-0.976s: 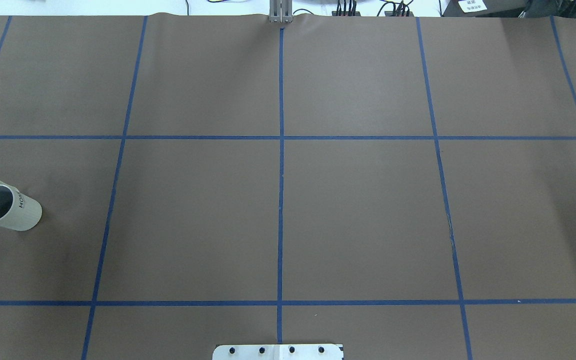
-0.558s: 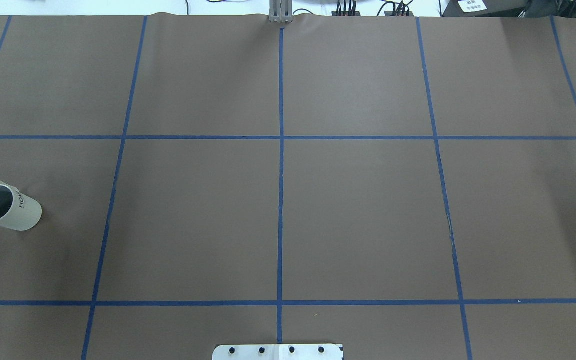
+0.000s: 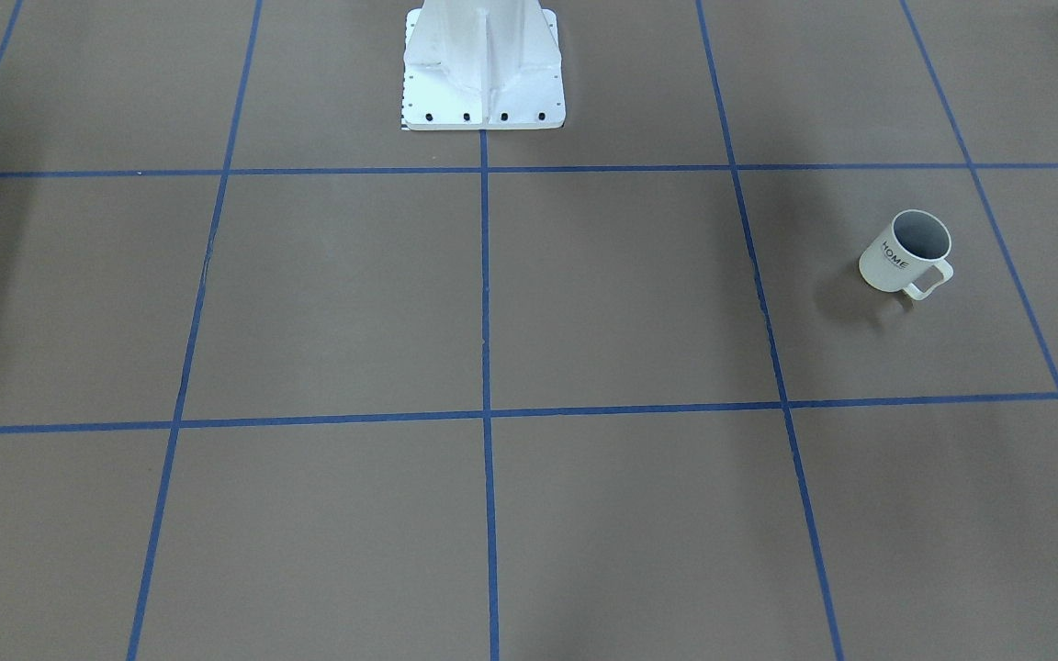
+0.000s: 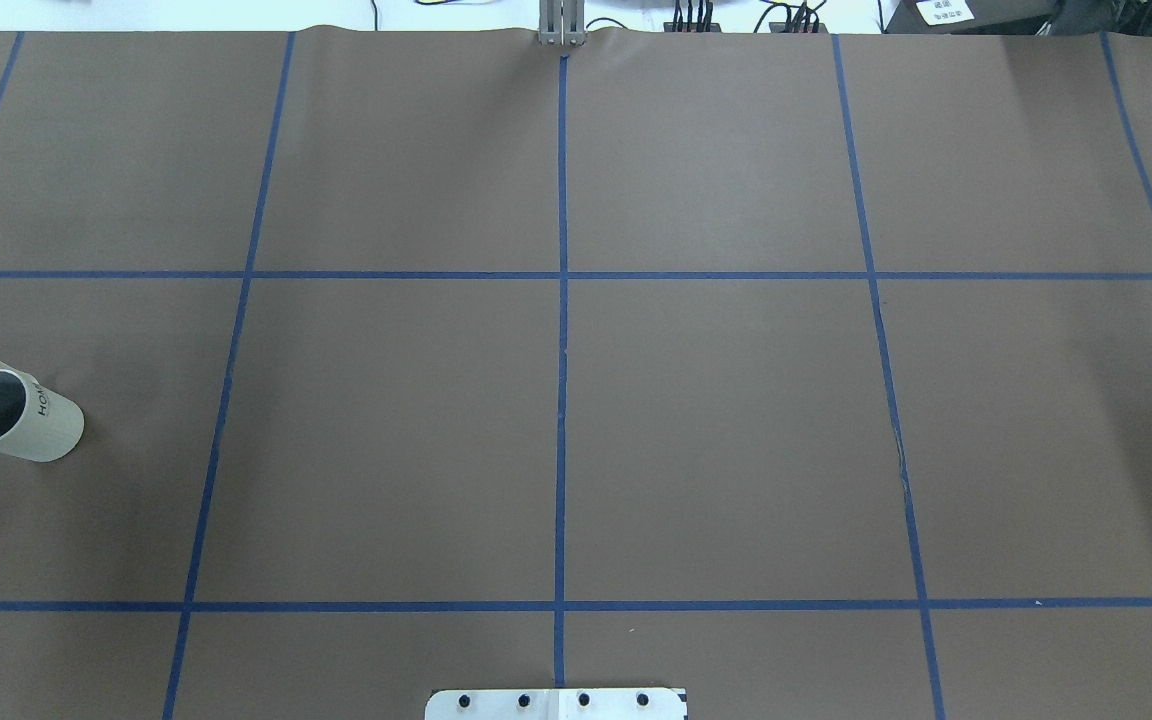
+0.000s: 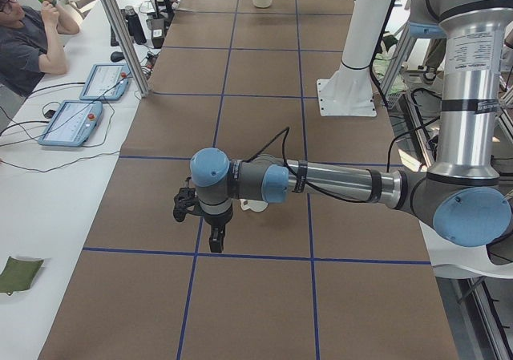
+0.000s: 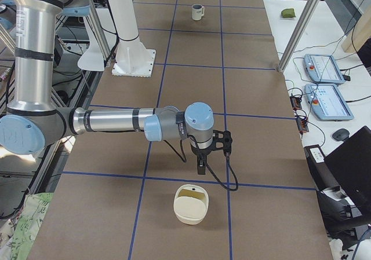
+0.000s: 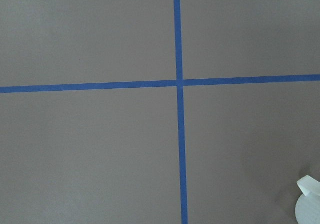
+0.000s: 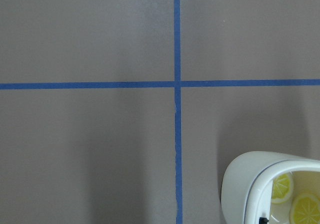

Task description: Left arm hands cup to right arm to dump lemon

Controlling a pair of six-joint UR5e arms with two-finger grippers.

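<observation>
Scanning the table: the cup (image 4: 14, 420), a white mug with "HOME" on its side, stands upright far out on the robot's left side, alone in its grid square. Its handle (image 3: 924, 280) points away from the robot's base (image 3: 483, 64), toward the operators' side. The inside looks grey and no lemon shows in it. The left wrist view catches only a white sliver of it at the frame's corner.

The left gripper (image 5: 215, 244) hangs fingers-down above the mat just beside the cup, not touching it; the arm hides most of the mug there. The right gripper (image 6: 200, 166) hangs over the far end of the table, near a white container (image 6: 191, 204) holding lemon slices (image 8: 302, 209). Both grippers show only in the side views, so I cannot tell whether either set of fingers is apart or together.

Handling, as a judgement: glazed ceramic, so rigid, moderately heavy, slick and breakable if dropped. Best hold for the left arm is probably across the rim, one finger inside and one outside the wall, on the side away from the handle. That leaves the handle or the opposite wall free for the right arm at the hand-over. A weak pinch on the glaze could let the mug slip or swing.
</observation>
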